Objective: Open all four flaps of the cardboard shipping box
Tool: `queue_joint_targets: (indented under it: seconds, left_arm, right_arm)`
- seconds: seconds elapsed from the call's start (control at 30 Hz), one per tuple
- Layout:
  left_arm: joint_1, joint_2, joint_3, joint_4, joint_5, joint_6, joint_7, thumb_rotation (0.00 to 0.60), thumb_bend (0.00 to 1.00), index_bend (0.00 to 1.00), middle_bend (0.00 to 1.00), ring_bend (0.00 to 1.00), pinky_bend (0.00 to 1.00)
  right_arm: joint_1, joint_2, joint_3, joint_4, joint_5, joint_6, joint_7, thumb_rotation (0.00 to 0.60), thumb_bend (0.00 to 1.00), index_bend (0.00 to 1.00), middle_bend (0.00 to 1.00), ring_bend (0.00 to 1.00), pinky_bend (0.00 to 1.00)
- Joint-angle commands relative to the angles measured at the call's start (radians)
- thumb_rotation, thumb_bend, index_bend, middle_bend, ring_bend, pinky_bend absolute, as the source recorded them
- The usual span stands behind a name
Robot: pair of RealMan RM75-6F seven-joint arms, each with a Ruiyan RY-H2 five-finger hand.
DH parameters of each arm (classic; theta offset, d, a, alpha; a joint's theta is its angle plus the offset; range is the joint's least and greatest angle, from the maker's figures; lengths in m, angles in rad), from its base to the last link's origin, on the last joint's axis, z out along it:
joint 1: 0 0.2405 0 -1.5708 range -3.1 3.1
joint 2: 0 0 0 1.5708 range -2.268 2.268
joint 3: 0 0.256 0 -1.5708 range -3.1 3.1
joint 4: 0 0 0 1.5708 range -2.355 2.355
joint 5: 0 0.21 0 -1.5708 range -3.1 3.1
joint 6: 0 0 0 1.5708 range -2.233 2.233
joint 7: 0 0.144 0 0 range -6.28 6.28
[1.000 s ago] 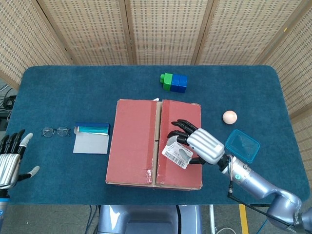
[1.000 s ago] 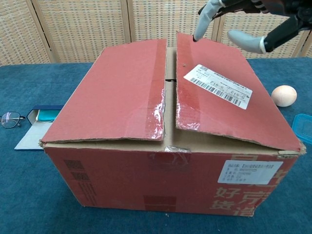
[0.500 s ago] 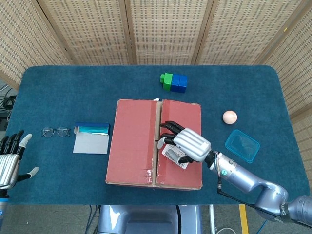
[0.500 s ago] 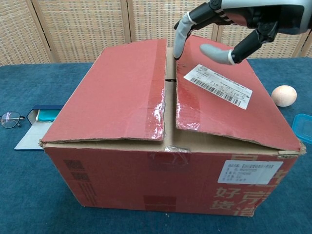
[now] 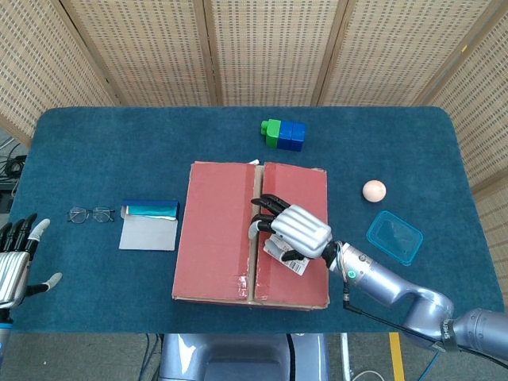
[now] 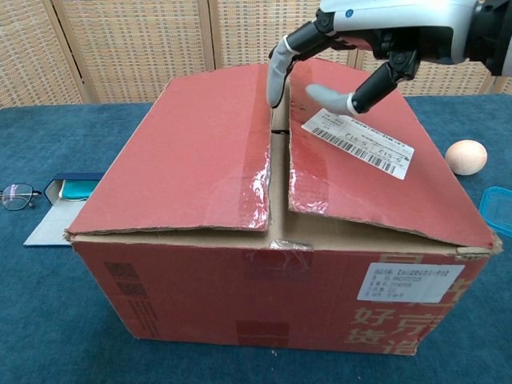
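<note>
The red cardboard box (image 5: pixel 214 238) (image 6: pixel 192 176) stands mid-table with both top flaps lying nearly flat and a narrow seam between them. Its right flap (image 6: pixel 376 184) carries a white barcode label (image 6: pixel 364 142). My right hand (image 5: pixel 292 230) (image 6: pixel 352 48) hovers over that flap's inner edge, fingers spread and curved down toward the seam, holding nothing. One fingertip (image 6: pixel 274 88) hangs at the seam just above the flap edges. My left hand (image 5: pixel 16 258) stays open, low at the table's left edge, far from the box.
Glasses (image 5: pixel 90 214) and a blue-edged case on a grey pad (image 5: pixel 148 226) lie left of the box. Green and blue blocks (image 5: pixel 283 134) sit behind it. To the right are an egg-like ball (image 5: pixel 374 190) and a blue plastic container (image 5: pixel 394 236).
My right hand has slid left across the right flap, from over the label to the centre seam, and come lower. The flaps and the left hand have barely moved.
</note>
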Motion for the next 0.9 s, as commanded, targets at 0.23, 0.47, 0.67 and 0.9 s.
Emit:
queue_joint_targets:
  seconds: [0.23, 0.47, 0.67, 0.9]
  left_arm:
    - [-0.004, -0.001, 0.001, 0.005, -0.005, -0.012, -0.010, 0.565, 0.09, 0.07, 0.00, 0.00, 0.00]
    - [-0.005, 0.003, 0.003, 0.003, -0.002, -0.016, -0.023, 0.565, 0.09, 0.07, 0.00, 0.00, 0.00]
    - [-0.006, 0.005, 0.004, 0.000, 0.002, -0.015, -0.028, 0.565, 0.09, 0.07, 0.00, 0.00, 0.00]
    - [-0.009, 0.008, 0.003, -0.003, 0.010, -0.012, -0.030, 0.565, 0.09, 0.07, 0.00, 0.00, 0.00]
  right_arm:
    - [0.009, -0.007, -0.009, 0.020, 0.023, -0.001, -0.014, 0.600, 0.67, 0.40, 0.37, 0.07, 0.00]
    - [0.009, -0.003, -0.013, 0.022, 0.026, 0.019, -0.027, 0.600, 0.67, 0.45, 0.43, 0.10, 0.00]
    - [0.006, 0.013, -0.013, 0.013, 0.029, 0.036, -0.032, 0.600, 0.67, 0.49, 0.49, 0.12, 0.00]
    - [0.004, 0.048, -0.006, -0.006, 0.029, 0.052, -0.043, 0.600, 0.67, 0.50, 0.52, 0.15, 0.00]
